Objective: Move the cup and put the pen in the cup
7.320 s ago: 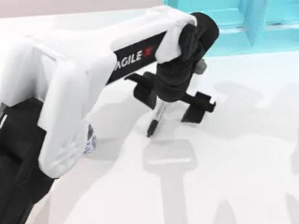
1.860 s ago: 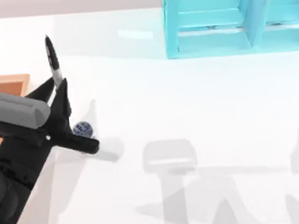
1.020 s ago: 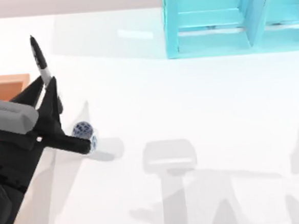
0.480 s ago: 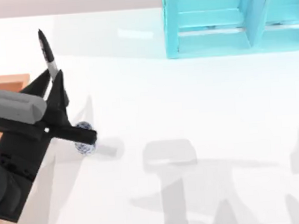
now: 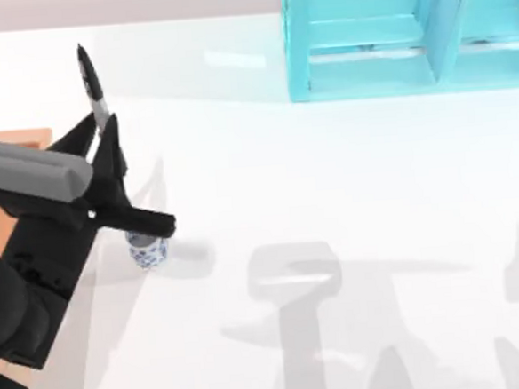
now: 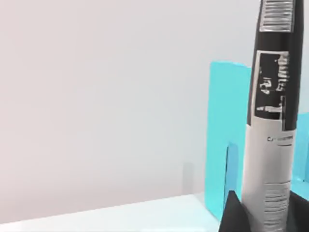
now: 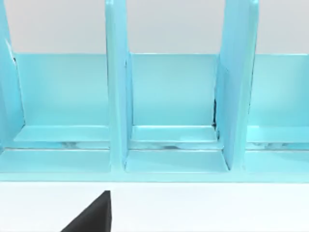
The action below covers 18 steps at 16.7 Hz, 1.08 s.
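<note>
Left hand [image 5: 103,143] at nine o'clock of the white tabletop [image 5: 349,206], clenched on slim black marker pen [image 5: 93,89] near its lower end, tip toward twelve. Small blue-patterned white cup [image 5: 146,250] upright just below the hand. Pen: light, stiff, smooth; mid-barrel hold likely steadier. Cup probably light, easily toppled.

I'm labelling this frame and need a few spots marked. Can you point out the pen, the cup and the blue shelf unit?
pen [image 5: 93,90], top view, on its slim barrel above the left gripper [image 5: 98,145].
cup [image 5: 146,250], top view, on its blue-patterned side, below a black finger.
blue shelf unit [image 5: 295,45], top view, on its left upright wall.
</note>
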Each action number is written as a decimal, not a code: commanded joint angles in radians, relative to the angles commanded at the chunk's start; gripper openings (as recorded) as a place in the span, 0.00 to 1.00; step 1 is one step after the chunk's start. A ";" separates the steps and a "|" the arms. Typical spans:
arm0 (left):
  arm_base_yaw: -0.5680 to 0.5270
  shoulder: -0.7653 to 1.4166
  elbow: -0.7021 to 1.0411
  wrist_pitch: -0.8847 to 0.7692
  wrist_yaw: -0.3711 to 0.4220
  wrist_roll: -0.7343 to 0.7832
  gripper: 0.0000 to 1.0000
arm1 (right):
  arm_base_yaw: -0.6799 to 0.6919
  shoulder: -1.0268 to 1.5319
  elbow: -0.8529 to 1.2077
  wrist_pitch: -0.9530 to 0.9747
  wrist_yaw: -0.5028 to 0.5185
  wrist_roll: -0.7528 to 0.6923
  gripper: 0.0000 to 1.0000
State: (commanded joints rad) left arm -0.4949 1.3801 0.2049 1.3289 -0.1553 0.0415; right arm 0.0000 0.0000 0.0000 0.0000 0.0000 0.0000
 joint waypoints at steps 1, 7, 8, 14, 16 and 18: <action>0.003 0.009 0.003 0.007 0.001 0.000 0.00 | 0.000 0.000 0.000 0.000 0.000 0.000 1.00; 0.003 0.009 0.003 0.007 0.001 0.000 0.15 | 0.000 0.000 0.000 0.000 0.000 0.000 1.00; 0.003 0.009 0.003 0.007 0.001 0.000 0.23 | 0.000 0.000 0.000 0.000 0.000 0.000 1.00; 0.003 0.009 0.003 0.007 0.001 0.000 0.68 | 0.000 0.000 0.000 0.000 0.000 0.000 1.00; 0.003 0.009 0.003 0.007 0.001 0.000 0.83 | 0.000 0.000 0.000 0.000 0.000 0.000 1.00; 0.003 0.009 0.003 0.007 0.001 0.000 0.98 | 0.000 0.000 0.000 0.000 0.000 0.000 1.00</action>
State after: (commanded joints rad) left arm -0.4915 1.3895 0.2076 1.3359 -0.1538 0.0412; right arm 0.0000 0.0000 0.0000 0.0000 0.0000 0.0000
